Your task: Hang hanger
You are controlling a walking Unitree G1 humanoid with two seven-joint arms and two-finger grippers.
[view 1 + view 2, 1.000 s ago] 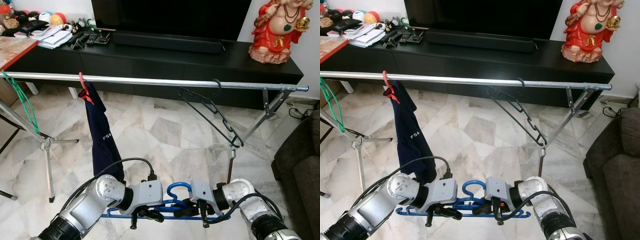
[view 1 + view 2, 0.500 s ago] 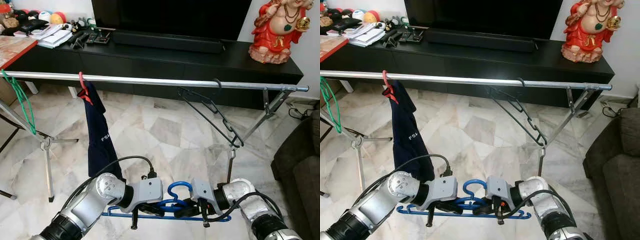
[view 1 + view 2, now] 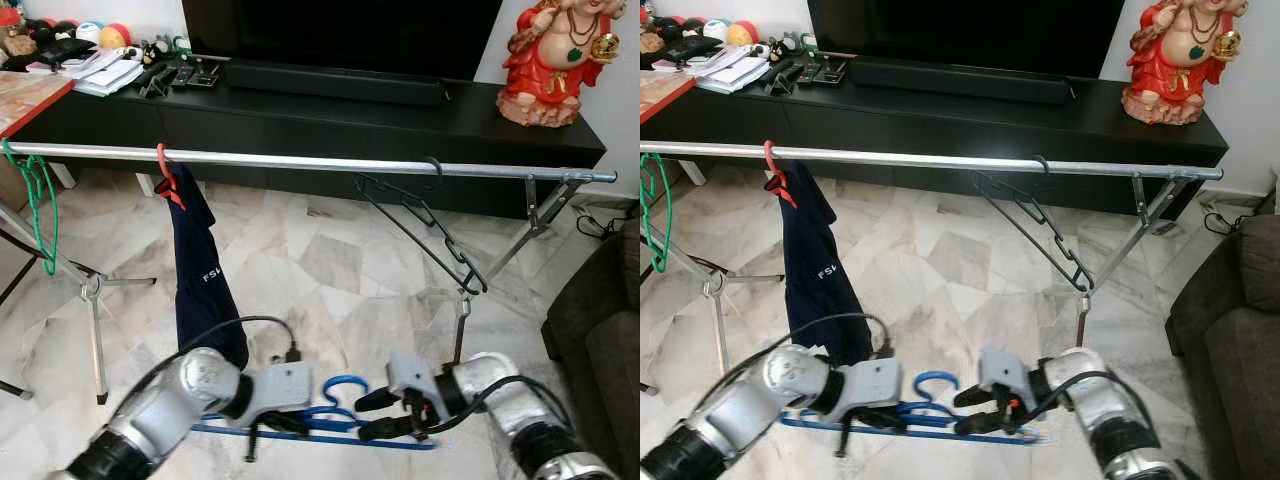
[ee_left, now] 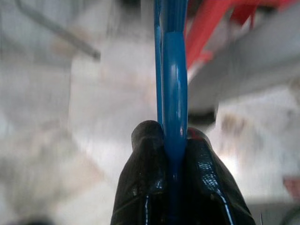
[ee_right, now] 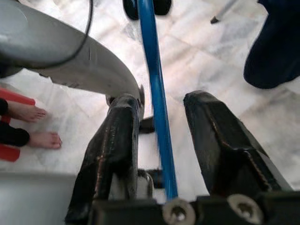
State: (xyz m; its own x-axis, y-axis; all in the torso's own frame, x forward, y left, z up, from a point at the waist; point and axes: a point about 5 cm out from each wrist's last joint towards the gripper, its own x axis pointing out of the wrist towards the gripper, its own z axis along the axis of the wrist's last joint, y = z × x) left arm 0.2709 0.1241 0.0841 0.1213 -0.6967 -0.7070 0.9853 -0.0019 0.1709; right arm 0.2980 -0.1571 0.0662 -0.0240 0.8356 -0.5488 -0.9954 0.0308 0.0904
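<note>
A blue plastic hanger [image 3: 345, 386] is held low in front of me, its bar roughly level above the marble floor and its hook pointing up. My left gripper [image 3: 283, 424] is shut on the hanger's bar [image 4: 173, 93], both fingers clamped against it. My right gripper [image 3: 371, 414] is open, and the blue bar [image 5: 154, 93] runs between its spread fingers [image 5: 119, 136] without being squeezed. The silver drying rail [image 3: 300, 161] spans the view well above and beyond both grippers.
On the rail hang a black hanger [image 3: 420, 225], a navy garment [image 3: 200, 270] on a red hanger [image 3: 165, 182], and a green hanger [image 3: 40, 200] at the far left. Behind stands a black TV cabinet [image 3: 330, 115] with a red statue [image 3: 555, 60]. A sofa [image 3: 600, 330] is on the right. A person's bare feet [image 5: 28, 126] are near.
My right gripper has opened and let go of the blue hanger, which now rests in the left gripper alone. The left arm has dropped slightly. The green hanger has swung.
</note>
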